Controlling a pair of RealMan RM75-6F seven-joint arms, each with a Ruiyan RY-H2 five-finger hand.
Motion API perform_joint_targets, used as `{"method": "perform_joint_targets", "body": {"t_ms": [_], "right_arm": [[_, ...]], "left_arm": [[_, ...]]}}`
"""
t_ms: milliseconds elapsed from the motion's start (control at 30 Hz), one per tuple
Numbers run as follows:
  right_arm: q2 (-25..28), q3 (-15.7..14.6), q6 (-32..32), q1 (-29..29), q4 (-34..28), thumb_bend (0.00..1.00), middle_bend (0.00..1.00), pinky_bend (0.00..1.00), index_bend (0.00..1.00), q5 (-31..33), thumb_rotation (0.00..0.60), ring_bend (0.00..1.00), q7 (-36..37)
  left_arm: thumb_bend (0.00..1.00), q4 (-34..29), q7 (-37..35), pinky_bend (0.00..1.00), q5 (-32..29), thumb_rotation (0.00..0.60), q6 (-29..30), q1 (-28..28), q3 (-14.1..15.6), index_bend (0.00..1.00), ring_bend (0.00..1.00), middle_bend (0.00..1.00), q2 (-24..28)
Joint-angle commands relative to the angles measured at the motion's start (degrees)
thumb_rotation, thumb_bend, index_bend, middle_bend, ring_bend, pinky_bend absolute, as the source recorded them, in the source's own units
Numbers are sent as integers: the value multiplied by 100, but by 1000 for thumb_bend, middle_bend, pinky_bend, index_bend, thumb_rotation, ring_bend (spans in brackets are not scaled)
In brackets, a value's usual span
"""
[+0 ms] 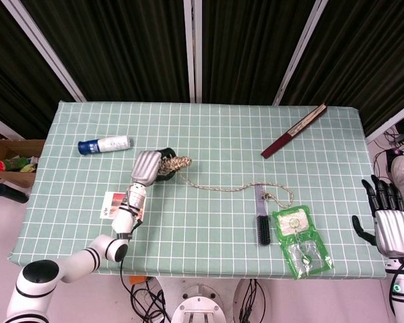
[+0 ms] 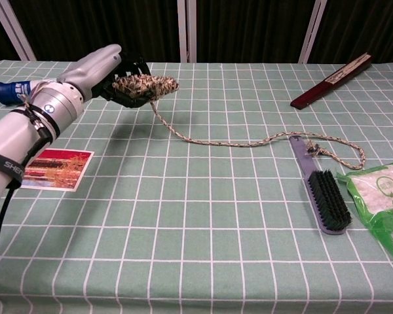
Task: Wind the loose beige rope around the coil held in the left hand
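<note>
Rope (image 2: 249,142) is partly gathered and partly loose: a fat, fuzzy coil (image 2: 144,86) sits in the left hand (image 2: 95,72), and from it a long beige tail drops to the green checked tablecloth (image 2: 183,216), runs across toward the right, crosses the handle of the brush (image 2: 324,190) and ends in a small loop just beside the green packet (image 2: 383,193). From how things lie, I would judge the winding is well begun but far from finished; most of the run across the table is not yet taken up, and nothing is guiding the tail onto the coil at this moment.

That left hand grips the coil with its dark fingers (image 2: 132,67) wrapped over the near end, the silver back of the hand turned up and outward. In the chest view the coil looks raised off the cloth, lying roughly level and pointing right, with the rope hanging down from it at a slant before it meets the table. The forearm reaches in from the lower left, passing above the picture card (image 2: 52,169); the blue-capped bottle (image 1: 103,144) lies behind it.

Off the table's right edge, the right hand (image 1: 389,225) holds nothing, fingers apart and pointing forward, well apart from the rope's free end. It would need to come in over the packet and brush to take the tail. A folded fan (image 1: 293,130) lies near the far right corner, clear of the work.
</note>
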Motion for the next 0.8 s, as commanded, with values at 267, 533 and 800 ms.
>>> {"method": "perform_joint_targets", "body": {"t_ms": [267,533,800], "right_arm": [[-267,134,-456,393,-85,304,0,0,4,89,600,0,-554],[-946,358,-1502,1151,115,249,0,0,125,545,600,0,-1094],[-1925,574,-2176,1852,572,246,0,0,171,1048,600,0,-1919]], "left_arm": [[368,-1198,89,749,309,600,485,229,121,695,635,704,522],[367,-1528,288,748,309,600,526,301,153,695,635,704,688],[368,-1458,187,748,252,600,493,351,148,694,635,704,719]]}}
